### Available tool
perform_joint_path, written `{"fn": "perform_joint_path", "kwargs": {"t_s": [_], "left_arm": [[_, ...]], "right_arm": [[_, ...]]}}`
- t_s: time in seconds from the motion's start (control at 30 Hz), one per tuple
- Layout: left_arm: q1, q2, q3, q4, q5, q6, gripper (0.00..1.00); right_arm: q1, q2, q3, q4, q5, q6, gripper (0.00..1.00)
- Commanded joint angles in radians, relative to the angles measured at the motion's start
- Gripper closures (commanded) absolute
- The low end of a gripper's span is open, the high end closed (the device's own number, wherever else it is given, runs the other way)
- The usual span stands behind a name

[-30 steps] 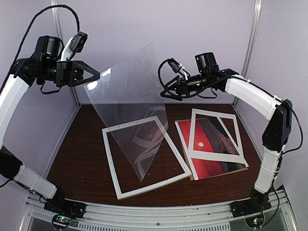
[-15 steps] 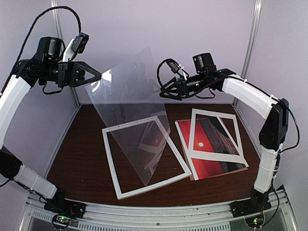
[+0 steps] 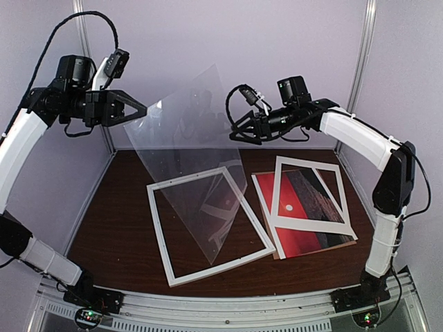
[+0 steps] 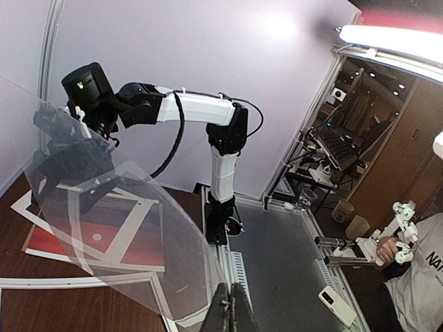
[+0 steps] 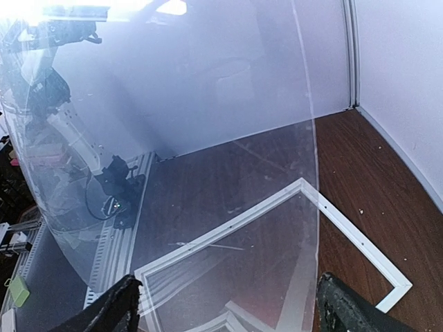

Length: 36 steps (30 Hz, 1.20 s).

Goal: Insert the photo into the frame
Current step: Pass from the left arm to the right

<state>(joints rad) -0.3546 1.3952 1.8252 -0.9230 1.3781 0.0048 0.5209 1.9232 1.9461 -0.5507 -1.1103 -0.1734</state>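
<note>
Left claw [image 3: 142,108] pinches the sheet [image 3: 187,138] aloft; right claw [image 3: 239,131] gapes wide. Photo [image 3: 304,235] lies under the mat [image 3: 277,187], frame [image 3: 160,232] empty; I judge insertion unstarted.

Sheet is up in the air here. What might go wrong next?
1. The left gripper pinches the clear sheet by one corner only. The sheet bows visibly and may slip or swing.
2. The right gripper is open beside the sheet's edge, so closing off-target might knock it.
3. The sheet's low corner hangs over the frame, so lowering it askew might nudge the frame.
</note>
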Motion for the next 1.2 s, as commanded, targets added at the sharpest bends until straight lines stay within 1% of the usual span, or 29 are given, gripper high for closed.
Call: {"fn": "perform_joint_path", "kwargs": {"t_s": [0.0, 0.03, 0.27, 0.5, 0.57, 0.7, 0.8, 1.03, 1.17], "left_arm": [[-0.004, -0.017, -0.01, 0.076, 0.068, -0.001, 1.0], [-0.004, -0.02, -0.014, 0.086, 0.072, -0.002, 1.0], [-0.005, -0.043, -0.075, 0.25, 0.101, -0.139, 1.0], [-0.004, -0.046, -0.096, 0.271, 0.096, -0.147, 1.0], [-0.004, -0.046, -0.102, 0.277, 0.084, -0.147, 1.0], [0.0, -0.035, -0.103, 0.28, 0.073, -0.147, 1.0], [0.01, -0.033, -0.1, 0.28, 0.068, -0.145, 1.0], [0.085, -0.047, -0.136, 0.282, 0.031, -0.142, 1.0], [0.12, -0.04, -0.148, 0.277, -0.013, -0.136, 1.0]], "right_arm": [[-0.01, 0.018, 0.036, 0.033, 0.039, -0.006, 0.11], [-0.011, 0.028, 0.046, 0.029, 0.032, -0.007, 0.11], [0.009, 0.095, 0.124, 0.018, -0.021, 0.021, 0.1], [0.022, 0.108, 0.138, 0.012, -0.062, 0.02, 0.1], [0.024, 0.098, 0.122, 0.018, -0.095, 0.026, 0.12], [0.027, 0.083, 0.1, 0.014, -0.14, 0.032, 0.19], [0.026, 0.078, 0.1, -0.027, -0.144, 0.006, 0.26], [-0.003, 0.035, 0.044, -0.048, -0.144, -0.009, 0.42], [-0.009, -0.002, 0.004, -0.037, -0.15, -0.007, 0.46]]}}
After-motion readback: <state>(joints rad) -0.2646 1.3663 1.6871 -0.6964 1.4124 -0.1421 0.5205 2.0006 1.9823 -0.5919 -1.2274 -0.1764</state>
